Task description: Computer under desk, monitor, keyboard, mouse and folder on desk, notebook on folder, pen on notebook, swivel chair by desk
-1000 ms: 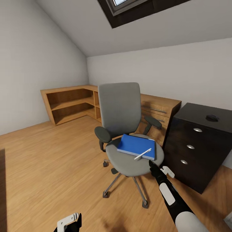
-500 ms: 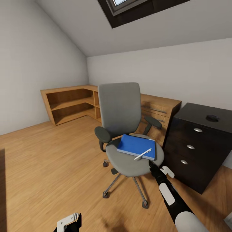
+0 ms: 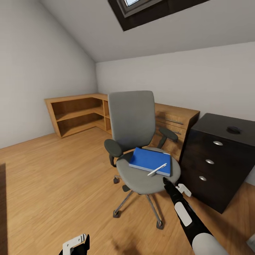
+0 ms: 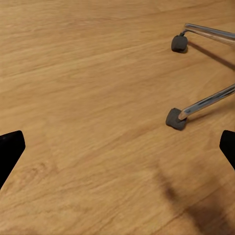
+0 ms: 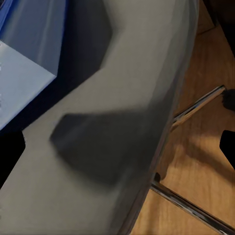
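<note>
Wooden flooring [image 3: 53, 184] spreads beneath one swivel chair [image 3: 132, 120]; on its seat we count one blue folder [image 3: 147, 159] and one pen [image 3: 157, 169], with no readable writing. Our right gripper [image 3: 166, 182] sits at the seat's edge, jaws spread, and our left gripper [image 4: 117, 147] hangs open-jawed over the floor. One mouse [image 3: 234, 129] rests on the black drawer unit.

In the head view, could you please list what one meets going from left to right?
Wooden corner shelf → swivel chair → blue folder → black drawer unit → mouse.
</note>
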